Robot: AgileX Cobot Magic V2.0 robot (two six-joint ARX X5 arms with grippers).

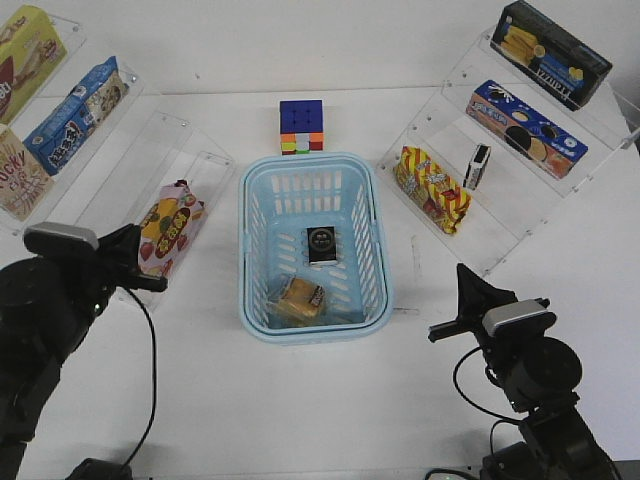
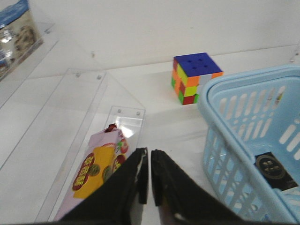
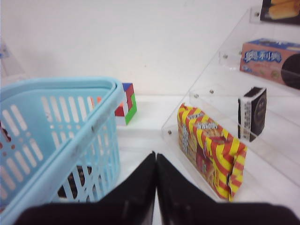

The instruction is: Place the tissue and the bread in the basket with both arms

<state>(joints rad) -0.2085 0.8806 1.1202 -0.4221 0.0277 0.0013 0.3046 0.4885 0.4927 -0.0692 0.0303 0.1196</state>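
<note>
The light blue basket (image 1: 383,262) stands mid-table. The tissue (image 1: 322,245), a black pack, lies flat on the basket's floor. The bread (image 1: 298,299) in its clear wrapper lies in the basket's near part. My left gripper (image 1: 152,276) is shut and empty, left of the basket, by a pink snack bag (image 1: 170,232). My right gripper (image 1: 466,282) is shut and empty, right of the basket. The left wrist view shows that gripper (image 2: 149,155), the basket's wall (image 2: 220,140) and the tissue (image 2: 273,169). The right wrist view shows that gripper (image 3: 155,158) beside the basket (image 3: 70,101).
A colour cube (image 1: 301,126) stands behind the basket. Clear tiered shelves flank it: the left one holds the pink bag and cookie boxes (image 1: 75,115). The right one holds a yellow-red snack bag (image 1: 432,188), a small black pack (image 1: 479,165) and blue and black boxes (image 1: 525,128).
</note>
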